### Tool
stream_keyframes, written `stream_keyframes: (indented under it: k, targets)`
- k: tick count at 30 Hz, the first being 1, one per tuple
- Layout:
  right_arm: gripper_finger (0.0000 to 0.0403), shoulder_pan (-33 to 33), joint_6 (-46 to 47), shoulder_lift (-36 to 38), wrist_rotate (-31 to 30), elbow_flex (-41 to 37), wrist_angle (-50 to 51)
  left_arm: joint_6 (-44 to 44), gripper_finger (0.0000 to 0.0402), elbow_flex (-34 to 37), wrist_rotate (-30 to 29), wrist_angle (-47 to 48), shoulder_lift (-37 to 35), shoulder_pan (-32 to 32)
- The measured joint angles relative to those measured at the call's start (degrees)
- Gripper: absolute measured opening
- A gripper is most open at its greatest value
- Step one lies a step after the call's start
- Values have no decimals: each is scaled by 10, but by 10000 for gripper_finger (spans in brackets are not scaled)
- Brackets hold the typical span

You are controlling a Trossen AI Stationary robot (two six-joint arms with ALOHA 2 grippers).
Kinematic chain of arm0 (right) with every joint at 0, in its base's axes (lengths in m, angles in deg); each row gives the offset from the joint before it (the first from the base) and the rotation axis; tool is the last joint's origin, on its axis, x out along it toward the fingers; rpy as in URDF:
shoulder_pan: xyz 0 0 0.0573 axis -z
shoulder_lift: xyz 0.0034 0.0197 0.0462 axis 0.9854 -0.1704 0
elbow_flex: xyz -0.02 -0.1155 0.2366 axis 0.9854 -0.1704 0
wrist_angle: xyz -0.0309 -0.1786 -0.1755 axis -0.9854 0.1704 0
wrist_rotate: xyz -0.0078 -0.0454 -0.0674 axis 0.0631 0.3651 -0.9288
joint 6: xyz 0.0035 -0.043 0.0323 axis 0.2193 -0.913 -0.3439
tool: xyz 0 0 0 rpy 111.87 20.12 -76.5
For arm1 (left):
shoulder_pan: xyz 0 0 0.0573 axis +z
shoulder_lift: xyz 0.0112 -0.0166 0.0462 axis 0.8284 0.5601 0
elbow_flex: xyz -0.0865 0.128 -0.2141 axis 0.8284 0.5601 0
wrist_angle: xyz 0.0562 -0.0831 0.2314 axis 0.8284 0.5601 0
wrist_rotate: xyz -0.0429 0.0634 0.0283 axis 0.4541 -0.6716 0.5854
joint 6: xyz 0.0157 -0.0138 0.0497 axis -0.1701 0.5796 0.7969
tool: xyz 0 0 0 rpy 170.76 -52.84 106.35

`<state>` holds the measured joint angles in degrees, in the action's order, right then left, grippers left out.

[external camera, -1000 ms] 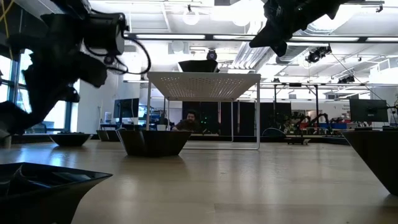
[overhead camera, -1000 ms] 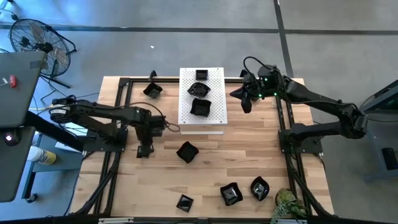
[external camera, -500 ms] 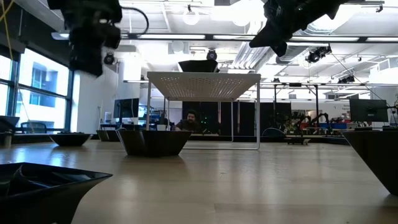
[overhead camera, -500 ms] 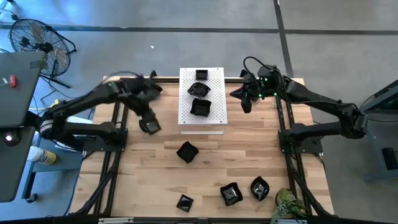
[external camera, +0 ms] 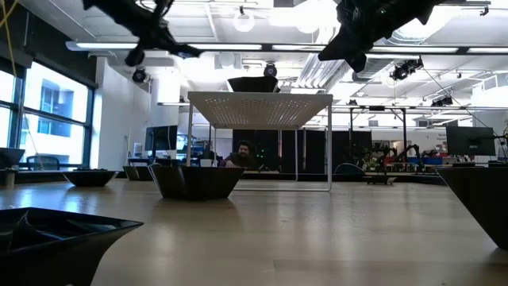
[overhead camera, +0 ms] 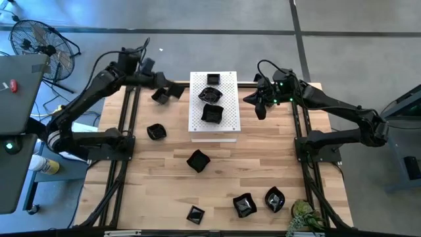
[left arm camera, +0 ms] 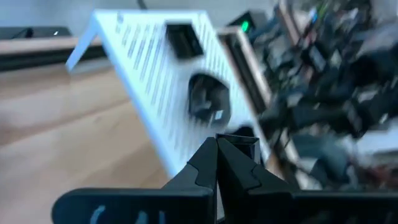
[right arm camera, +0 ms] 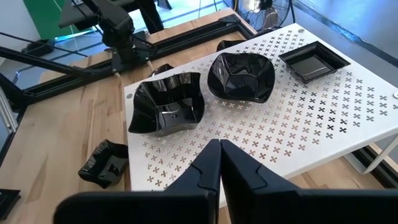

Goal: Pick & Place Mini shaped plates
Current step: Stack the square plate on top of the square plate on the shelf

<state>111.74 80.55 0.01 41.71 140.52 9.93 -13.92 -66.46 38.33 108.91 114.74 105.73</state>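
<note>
Three mini shaped plates [overhead camera: 212, 96] sit on the white perforated board [overhead camera: 230, 125]; others lie loose on the counter [overhead camera: 263, 164], one left of the board [overhead camera: 156, 131] and one off its far-left corner [overhead camera: 160, 96]. My left hand [overhead camera: 176, 89] hangs left of the board, fingers pinched together on a dish's rim. My right hand [overhead camera: 260, 109] waits right of it, closed and empty. I judge the dishes light, rigid and slick; I would pinch a raised rim.
</note>
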Motion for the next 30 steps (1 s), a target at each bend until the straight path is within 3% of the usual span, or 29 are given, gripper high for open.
stream_keyframes:
  k: [6,14,24,30]
  targets:
    - [2,0,0,0,0,0,0,-100,0,0,-4,-159,74,1]
    - [5,0,7,0,0,0,0,-236,0,0,-80,-351,189,-15]
    - [4,0,5,0,0,0,-1,-255,0,-19,-229,-395,288,-74]
    - [4,0,5,0,0,0,-8,-246,0,-50,-260,-394,333,-95]
